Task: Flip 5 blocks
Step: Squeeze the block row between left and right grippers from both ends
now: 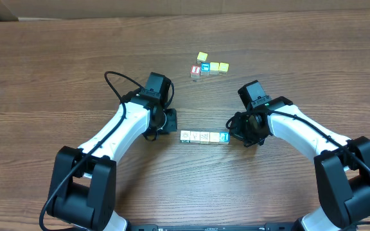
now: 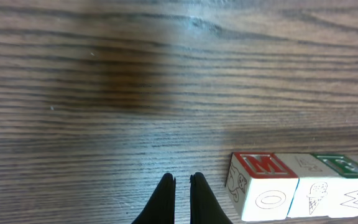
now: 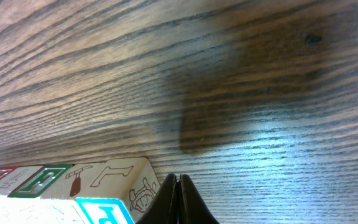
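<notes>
Okay, my left fingers point(image 2: 164, 200) are pinched together, empty, just beside the blocks point(image 1: 204, 136) row's left end; right fingers point(image 3: 190, 202) likewise at its right end, middle of the counter point(image 1: 56, 58).

Two white arms point(image 1: 117, 128), black joints point(image 1: 82, 168), looped black cables point(image 1: 115, 79), tapered black gripper fingers point(image 2: 163, 205).

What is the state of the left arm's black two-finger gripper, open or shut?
Shut: the black left gripper has its fingers nearly touching, nothing between them.
</notes>
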`<move>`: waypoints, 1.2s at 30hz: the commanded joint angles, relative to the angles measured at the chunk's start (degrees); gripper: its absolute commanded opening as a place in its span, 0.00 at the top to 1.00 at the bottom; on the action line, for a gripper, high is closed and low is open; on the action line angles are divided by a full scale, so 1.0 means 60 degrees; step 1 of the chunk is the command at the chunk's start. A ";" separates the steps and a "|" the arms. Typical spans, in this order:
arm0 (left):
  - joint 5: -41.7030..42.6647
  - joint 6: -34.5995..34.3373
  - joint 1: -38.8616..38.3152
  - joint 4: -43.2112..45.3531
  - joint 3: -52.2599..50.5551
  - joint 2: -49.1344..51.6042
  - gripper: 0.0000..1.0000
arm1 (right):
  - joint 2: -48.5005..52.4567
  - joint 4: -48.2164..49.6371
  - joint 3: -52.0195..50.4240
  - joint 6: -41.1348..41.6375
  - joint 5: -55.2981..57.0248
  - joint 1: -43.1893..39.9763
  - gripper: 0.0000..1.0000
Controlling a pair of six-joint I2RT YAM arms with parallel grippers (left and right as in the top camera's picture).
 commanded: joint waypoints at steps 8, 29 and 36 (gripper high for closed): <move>-0.0142 0.0102 -0.0335 0.0222 -0.0229 0.0382 0.96 | -0.0135 0.0335 -0.0339 0.0514 -0.0047 0.0229 0.96; 0.0681 -0.0051 -0.0361 0.0423 -0.0157 0.0801 0.96 | -0.0135 0.0699 -0.0372 0.0561 -0.0484 0.0237 0.96; 0.0696 -0.0033 -0.0361 0.0408 -0.0157 0.0801 0.96 | -0.0135 0.0812 -0.0372 0.0561 -0.0492 0.0237 0.96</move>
